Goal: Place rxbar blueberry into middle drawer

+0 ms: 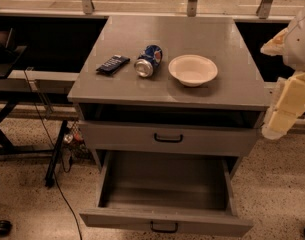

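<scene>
The rxbar blueberry (112, 64), a flat dark navy bar, lies on the left part of the grey cabinet top (192, 34). The middle drawer (164, 219) is pulled out at the bottom of the view, its tray showing, with a black handle on its front. My gripper (287, 106) hangs at the right edge of the view, beside the cabinet's right side. It is well apart from the bar and holds nothing that I can see.
A crushed blue soda can (148, 60) lies on its side just right of the bar. A white bowl (192, 69) stands right of the can. A shut drawer front (168, 138) sits above the open tray. A dark stand and cables are at the left.
</scene>
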Tool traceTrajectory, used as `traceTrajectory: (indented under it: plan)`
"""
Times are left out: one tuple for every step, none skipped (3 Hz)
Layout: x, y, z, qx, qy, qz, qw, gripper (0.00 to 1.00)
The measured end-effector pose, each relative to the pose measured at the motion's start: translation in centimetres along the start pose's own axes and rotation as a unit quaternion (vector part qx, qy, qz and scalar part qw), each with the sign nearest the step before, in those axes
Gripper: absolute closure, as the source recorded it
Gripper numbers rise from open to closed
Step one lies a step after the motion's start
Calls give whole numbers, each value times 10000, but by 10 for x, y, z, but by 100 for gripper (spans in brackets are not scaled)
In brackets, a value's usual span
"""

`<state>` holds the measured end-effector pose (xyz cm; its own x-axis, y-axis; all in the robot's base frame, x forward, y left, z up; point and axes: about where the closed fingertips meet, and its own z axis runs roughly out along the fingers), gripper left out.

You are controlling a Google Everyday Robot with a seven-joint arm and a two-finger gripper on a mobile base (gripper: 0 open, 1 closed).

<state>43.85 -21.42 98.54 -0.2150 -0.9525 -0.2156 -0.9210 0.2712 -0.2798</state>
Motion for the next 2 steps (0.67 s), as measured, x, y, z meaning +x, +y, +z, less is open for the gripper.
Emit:
traceTrajectory:
  plan:
    - [0, 0, 0, 0, -3, 0, 10000, 0]
    - [-20, 0, -9, 75, -506, 11, 9987, 0]
